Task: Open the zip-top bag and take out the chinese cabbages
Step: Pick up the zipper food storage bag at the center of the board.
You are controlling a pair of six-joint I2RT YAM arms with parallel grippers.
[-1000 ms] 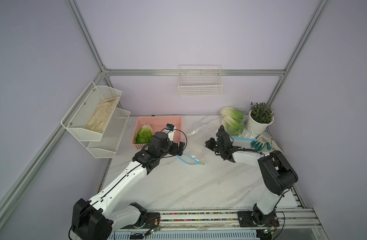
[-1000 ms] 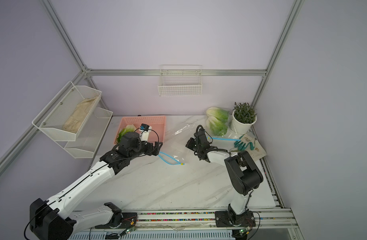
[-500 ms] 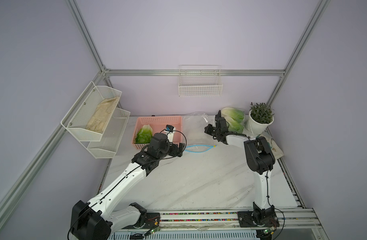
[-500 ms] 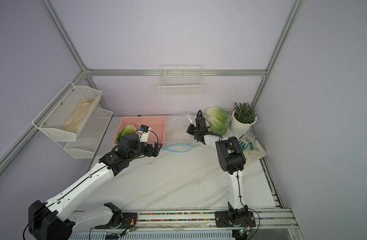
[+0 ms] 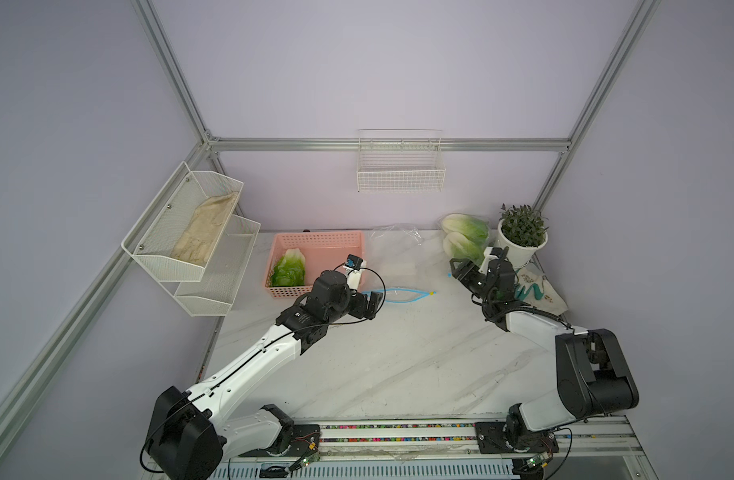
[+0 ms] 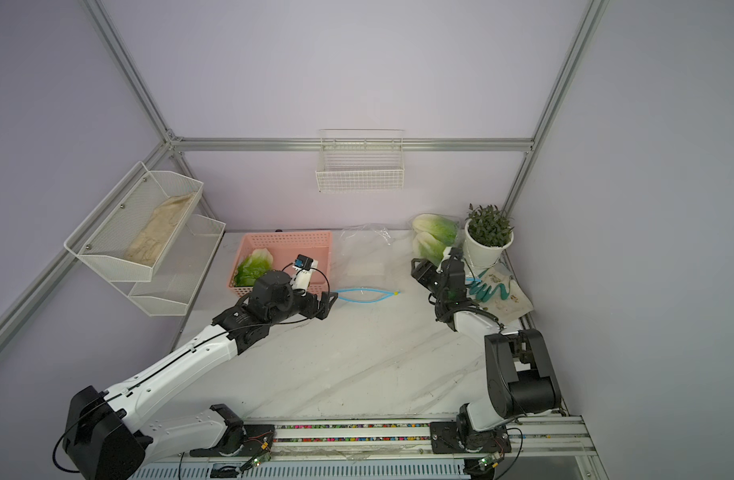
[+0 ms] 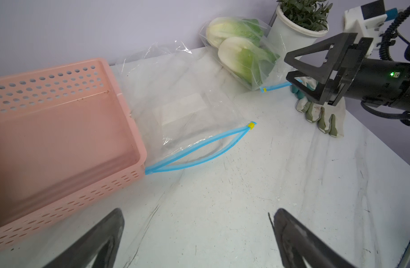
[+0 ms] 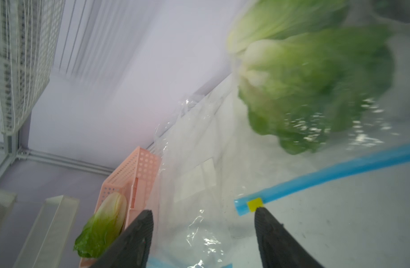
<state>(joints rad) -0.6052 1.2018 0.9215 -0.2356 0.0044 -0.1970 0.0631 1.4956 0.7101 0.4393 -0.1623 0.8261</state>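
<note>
A clear zip-top bag holding two chinese cabbages leans at the back right, beside the plant pot. Its blue zip is closed, with the yellow slider at the end. My right gripper hangs open just in front of that end, holding nothing. A third cabbage lies in the pink basket. A second, empty zip-top bag lies flat mid-table, its blue mouth gaping. My left gripper is open near the left end of that mouth.
A white pot with a dark plant and work gloves sit behind my right arm. A wire basket hangs on the back wall. Two-tier mesh shelves hang on the left wall.
My right gripper, shut a second ago, has opened and swung back right toward the cabbage bag. The empty bag now lies flat on the table. My left arm has barely moved.
</note>
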